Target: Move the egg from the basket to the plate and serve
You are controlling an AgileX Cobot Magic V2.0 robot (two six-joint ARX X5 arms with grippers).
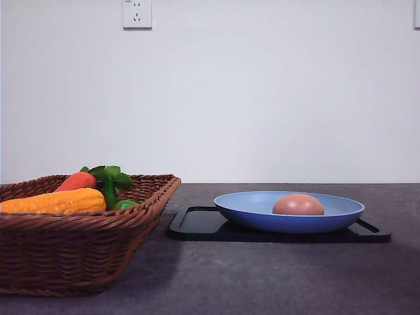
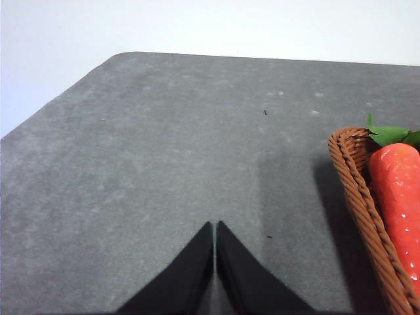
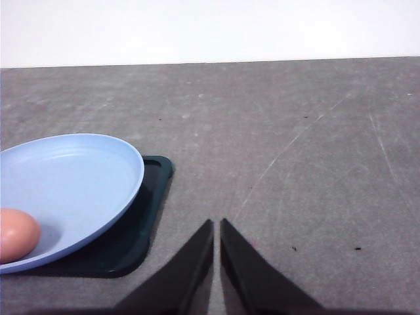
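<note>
I see the table [image 1: 275, 275] carrying the basket [image 1: 79, 249], with a carrot [image 1: 75, 180] and corn [image 1: 56, 201] inside, beside a black tray [image 1: 197, 226] holding the plate [image 1: 256, 213]. The egg [image 1: 298, 205] sits in the plate, so I judge the transfer done. Left gripper [image 2: 214, 226] and right gripper [image 3: 216, 223] hover over bare table, jaws pressed together, holding nothing.

Egg [image 1: 298, 205] on blue plate [image 1: 249, 213] atop black tray [image 1: 197, 226] — carrot [image 1: 76, 181] and corn [image 1: 56, 201] in basket [image 1: 79, 252]
</note>
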